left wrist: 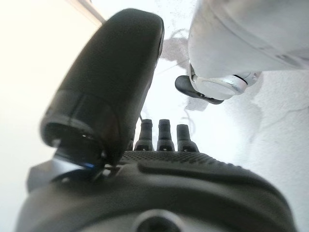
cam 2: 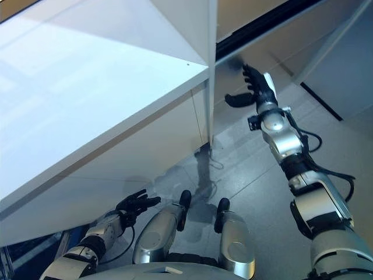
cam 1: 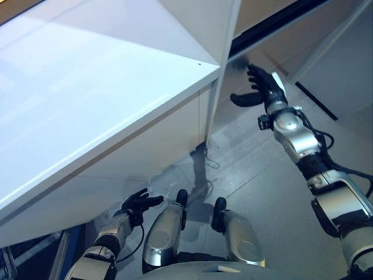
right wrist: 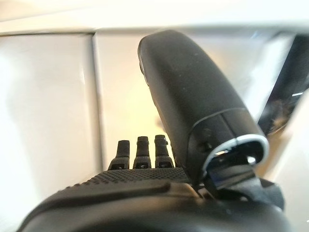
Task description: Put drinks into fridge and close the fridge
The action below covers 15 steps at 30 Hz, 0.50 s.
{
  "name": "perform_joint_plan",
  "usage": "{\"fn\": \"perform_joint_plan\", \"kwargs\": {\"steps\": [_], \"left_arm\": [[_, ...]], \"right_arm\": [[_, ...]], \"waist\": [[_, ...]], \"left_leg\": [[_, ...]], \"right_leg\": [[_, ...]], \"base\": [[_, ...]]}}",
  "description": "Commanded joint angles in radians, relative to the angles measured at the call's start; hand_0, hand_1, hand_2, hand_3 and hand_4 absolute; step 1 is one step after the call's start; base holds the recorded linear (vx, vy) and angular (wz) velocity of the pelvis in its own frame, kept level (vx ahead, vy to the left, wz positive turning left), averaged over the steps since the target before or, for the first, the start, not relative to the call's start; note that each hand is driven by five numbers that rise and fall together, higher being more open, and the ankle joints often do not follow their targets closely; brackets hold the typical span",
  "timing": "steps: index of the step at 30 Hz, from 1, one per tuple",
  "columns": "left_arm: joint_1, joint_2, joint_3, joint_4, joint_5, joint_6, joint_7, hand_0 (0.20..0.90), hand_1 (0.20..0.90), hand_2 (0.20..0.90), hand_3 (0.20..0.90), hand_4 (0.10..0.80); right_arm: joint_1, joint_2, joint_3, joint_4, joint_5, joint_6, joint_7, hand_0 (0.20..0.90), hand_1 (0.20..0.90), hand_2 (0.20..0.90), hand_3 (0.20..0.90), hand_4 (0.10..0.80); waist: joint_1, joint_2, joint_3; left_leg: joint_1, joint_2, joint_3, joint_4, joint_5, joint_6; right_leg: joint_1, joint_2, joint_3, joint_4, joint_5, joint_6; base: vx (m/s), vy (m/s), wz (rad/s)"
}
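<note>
A big white counter (cam 1: 87, 87) stands at my left, seen from above. Its white side panel stands edge-on at the counter's right corner. My right hand (cam 1: 265, 87) is raised just right of that panel, fingers straight and thumb out, empty; I cannot tell if it touches the panel. In the right wrist view the hand (right wrist: 193, 96) faces white panels with a seam (right wrist: 95, 96). My left hand (cam 1: 139, 204) hangs low by the counter's front face, fingers relaxed and empty; it also shows in the left wrist view (left wrist: 111, 82).
Grey speckled floor (cam 1: 262, 175) lies in front of the counter and under the right arm. A dark strip (cam 1: 274, 20) runs behind the side panel at the top right. A pale wall panel (cam 1: 344, 64) stands at the far right.
</note>
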State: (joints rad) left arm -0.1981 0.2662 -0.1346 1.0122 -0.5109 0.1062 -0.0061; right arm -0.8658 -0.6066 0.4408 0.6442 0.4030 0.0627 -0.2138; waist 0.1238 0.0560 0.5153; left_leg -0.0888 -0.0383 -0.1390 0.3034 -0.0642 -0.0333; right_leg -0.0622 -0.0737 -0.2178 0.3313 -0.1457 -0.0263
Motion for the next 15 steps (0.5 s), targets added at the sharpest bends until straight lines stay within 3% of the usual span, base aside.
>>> {"fn": "perform_joint_plan", "kwargs": {"steps": [1,8,11,12,15], "left_arm": [[0.073,0.072,-0.095,-0.02,0.023,-0.048,-0.024,0.9,0.9,0.9,0.9,0.8],[0.144,0.057,-0.045,-0.021,0.018,-0.069,0.02,0.9,0.9,0.9,0.9,0.8],[0.185,0.048,-0.009,-0.028,0.011,-0.087,0.035,0.9,0.9,0.9,0.9,0.8],[0.213,0.046,0.017,-0.043,0.019,-0.09,0.035,0.9,0.9,0.9,0.9,0.8],[0.252,0.036,0.056,-0.072,0.018,-0.081,0.036,0.9,0.9,0.9,0.9,0.8]], "right_arm": [[-0.235,0.11,0.003,-0.096,-0.02,-0.238,-0.025,0.9,0.9,0.9,0.9,0.8],[0.003,0.106,-0.09,-0.205,0.04,-0.203,0.011,0.9,0.9,0.9,0.9,0.8],[0.196,0.12,-0.122,-0.279,0.022,-0.157,0.065,0.9,0.9,0.9,0.9,0.8],[0.355,0.122,-0.17,-0.298,-0.007,-0.162,0.129,0.9,0.9,0.9,0.9,0.8],[0.602,0.129,-0.233,-0.299,-0.068,-0.198,0.151,0.9,0.9,0.9,0.9,0.8]], "waist": [[0.067,-0.088,-0.185],[0.019,-0.11,-0.266],[-0.019,-0.113,-0.31],[-0.045,-0.112,-0.337],[-0.083,-0.11,-0.373]], "left_leg": [[-0.034,-0.056,0.072,0.033,-0.091,0.074],[0.043,-0.04,0.097,-0.078,-0.062,0.068],[0.075,-0.03,0.121,-0.128,-0.05,0.068],[0.094,-0.026,0.135,-0.155,-0.048,0.068],[0.124,-0.017,0.159,-0.202,-0.04,0.069]], "right_leg": [[0.039,-0.012,0.026,-0.093,0.035,0.019],[0.078,-0.016,0.049,-0.183,0.078,0.054],[0.088,-0.012,0.073,-0.222,0.098,0.066],[0.093,-0.007,0.088,-0.24,0.105,0.073],[0.101,0.002,0.107,-0.272,0.119,0.084]], "base": [[-0.036,0.012,0.1],[-0.046,0.006,0.0],[-0.041,-0.019,-0.14],[-0.044,-0.043,-0.21],[-0.032,-0.052,-0.24]]}}
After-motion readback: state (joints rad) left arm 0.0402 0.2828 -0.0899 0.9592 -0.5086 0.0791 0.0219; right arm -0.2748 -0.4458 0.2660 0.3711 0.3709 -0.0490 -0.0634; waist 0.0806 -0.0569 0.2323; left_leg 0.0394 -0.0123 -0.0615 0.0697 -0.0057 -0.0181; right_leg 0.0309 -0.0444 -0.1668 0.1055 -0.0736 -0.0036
